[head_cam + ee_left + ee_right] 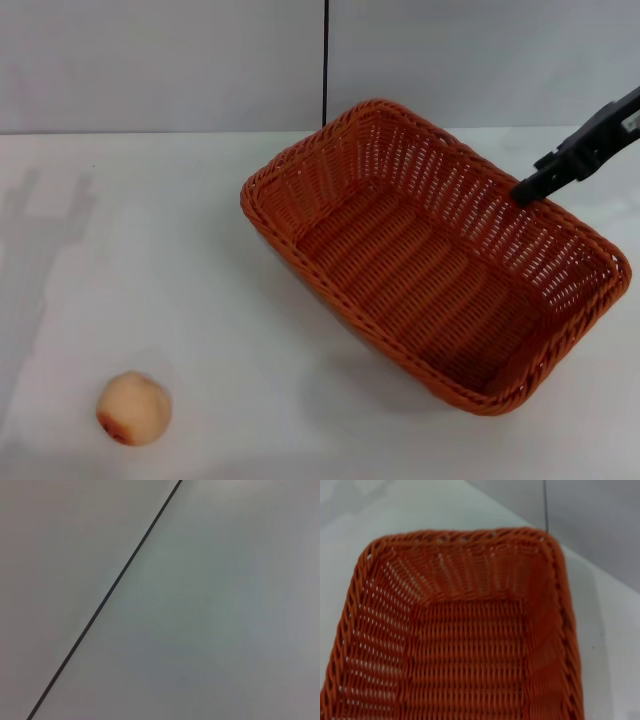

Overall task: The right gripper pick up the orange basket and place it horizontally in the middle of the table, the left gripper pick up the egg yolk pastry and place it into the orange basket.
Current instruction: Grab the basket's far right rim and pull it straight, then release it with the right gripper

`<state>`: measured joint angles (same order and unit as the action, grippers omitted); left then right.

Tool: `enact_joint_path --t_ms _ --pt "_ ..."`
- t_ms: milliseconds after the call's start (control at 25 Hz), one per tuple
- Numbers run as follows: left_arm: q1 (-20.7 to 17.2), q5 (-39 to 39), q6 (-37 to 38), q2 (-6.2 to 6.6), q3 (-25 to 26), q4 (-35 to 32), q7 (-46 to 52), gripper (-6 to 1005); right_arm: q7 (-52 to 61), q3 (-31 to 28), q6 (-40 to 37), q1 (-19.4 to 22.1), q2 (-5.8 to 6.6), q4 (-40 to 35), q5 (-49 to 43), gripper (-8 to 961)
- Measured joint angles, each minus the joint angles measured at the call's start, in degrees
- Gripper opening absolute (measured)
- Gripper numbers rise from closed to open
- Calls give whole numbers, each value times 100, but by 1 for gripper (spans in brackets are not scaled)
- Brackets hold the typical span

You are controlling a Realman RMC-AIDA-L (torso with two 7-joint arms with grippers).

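Note:
The orange basket (420, 280) lies at an angle on the right half of the white table (150, 250), empty, with a shadow under its near side. My right gripper (528, 190) reaches in from the upper right, and its black jaws are open over the basket's far long rim. The right wrist view looks straight down into the basket (470, 645) and none of that gripper's fingers appear there. Far from the basket, the egg yolk pastry (133, 408) sits alone near the table's front left. The left gripper is out of view.
A grey wall with a black vertical seam (326, 60) stands behind the table. The left wrist view holds only that wall and its seam (105, 597). Bare table stretches between the pastry and the basket.

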<state>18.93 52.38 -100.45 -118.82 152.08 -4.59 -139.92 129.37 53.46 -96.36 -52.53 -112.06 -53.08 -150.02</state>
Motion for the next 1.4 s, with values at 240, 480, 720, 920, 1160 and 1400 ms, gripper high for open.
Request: enact_joint_path --t_ms 240,480,720,920,1160,1400 --pt "35 0 20 0 26 2 0 784 26 105 171 -59 -172 77 -320 593" --pt "59 0 53 0 33 2 -11 782 34 104 245 -82 -192 90 -394 590" --pt "65 -13 105 0 37 2 -16 781 36 104 270 -82 -191 111 -408 587" --pt "78 -15 138 0 46 2 -17 780 35 104 342 -97 -194 235 -408 584" --pt "93 -5 222 0 50 2 -21 779 23 104 478 -106 -194 456 -408 581" --pt "94 0 246 0 50 2 -22 777 -17 388 706 -59 -216 571 -408 558"
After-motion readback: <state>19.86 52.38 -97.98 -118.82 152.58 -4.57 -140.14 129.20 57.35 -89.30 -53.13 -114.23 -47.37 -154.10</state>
